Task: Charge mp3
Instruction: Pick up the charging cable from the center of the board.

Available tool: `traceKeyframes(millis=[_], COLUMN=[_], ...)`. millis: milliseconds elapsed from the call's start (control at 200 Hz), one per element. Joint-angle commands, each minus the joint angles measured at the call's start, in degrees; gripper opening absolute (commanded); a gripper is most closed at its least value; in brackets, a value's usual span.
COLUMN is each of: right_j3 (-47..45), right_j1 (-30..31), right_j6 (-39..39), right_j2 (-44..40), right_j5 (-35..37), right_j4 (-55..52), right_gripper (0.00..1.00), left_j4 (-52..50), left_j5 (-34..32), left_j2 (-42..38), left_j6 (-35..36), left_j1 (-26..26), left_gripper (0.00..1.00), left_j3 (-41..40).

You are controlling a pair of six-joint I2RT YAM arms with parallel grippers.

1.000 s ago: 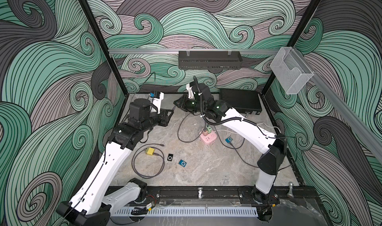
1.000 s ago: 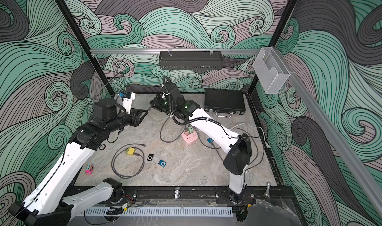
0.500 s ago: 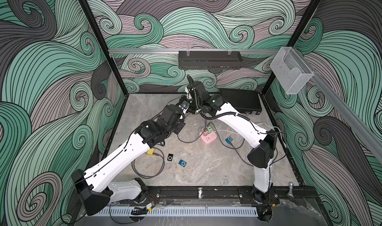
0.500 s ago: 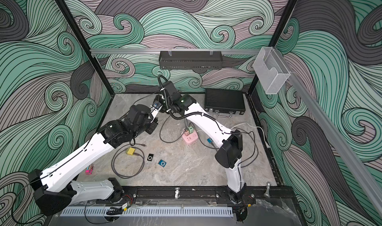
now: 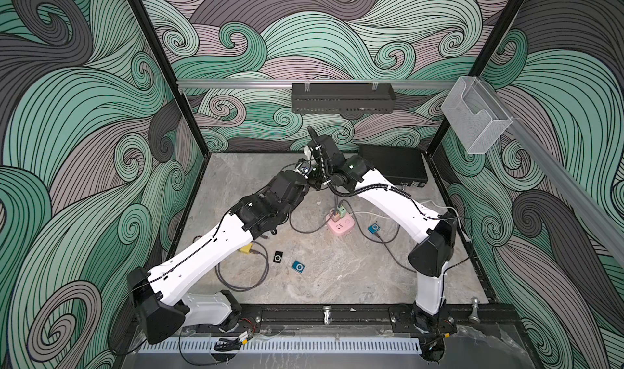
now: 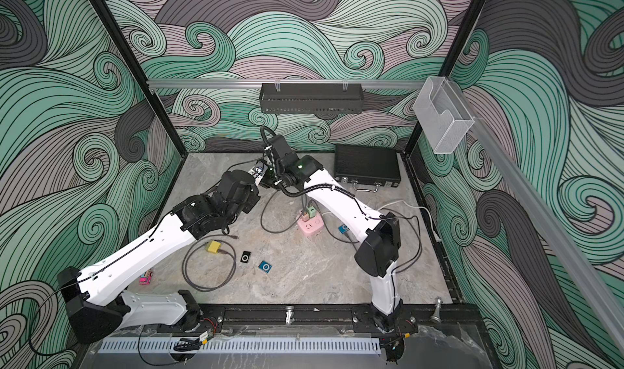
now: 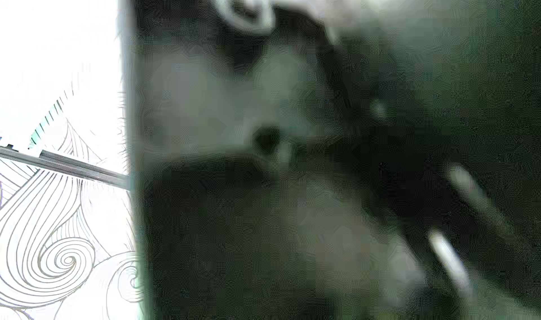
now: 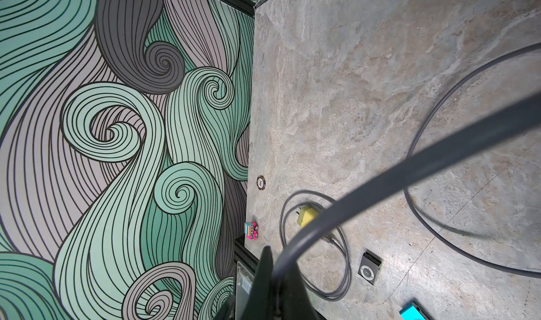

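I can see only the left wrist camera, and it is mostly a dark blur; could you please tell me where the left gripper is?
Observer: In both top views the left gripper is up over the back middle of the table, close against the wrist of the right arm.
Operator: Thank you. What is that arm doing?
Observer: The right wrist view shows the right gripper shut on a grey cable.
Operator: Are any players lying loose?
Observer: A black player and a blue player lie side by side near the table's front, no cable in either.
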Motion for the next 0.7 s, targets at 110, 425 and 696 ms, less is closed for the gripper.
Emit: traceKeyframes(millis=[110,425,696], right_j3=[-2.2,-5.2,-2.3], right_j1=[0.1,-1.1,-1.3], right_j6=[3.1,4.6,7.4], right_j2=[-4.5,-6.5,-3.5], right_j5=[-3.9,-2.1,-1.8], right_j4=[3.9,4.7,1.3], right_gripper=[0.0,0.0,0.0], left_j4=[3.3,-4.2,-3.4], left_j5=[-0.5,23.3,35.1], left_j2=[-1.4,-5.9,-8.1], left_j6=[-1.2,-12.3,-11.2], left_j1=[0.4,11.2,13.0], left_gripper=[0.11,0.17,0.26], left_j3=[-1.7,0.8,-2.2])
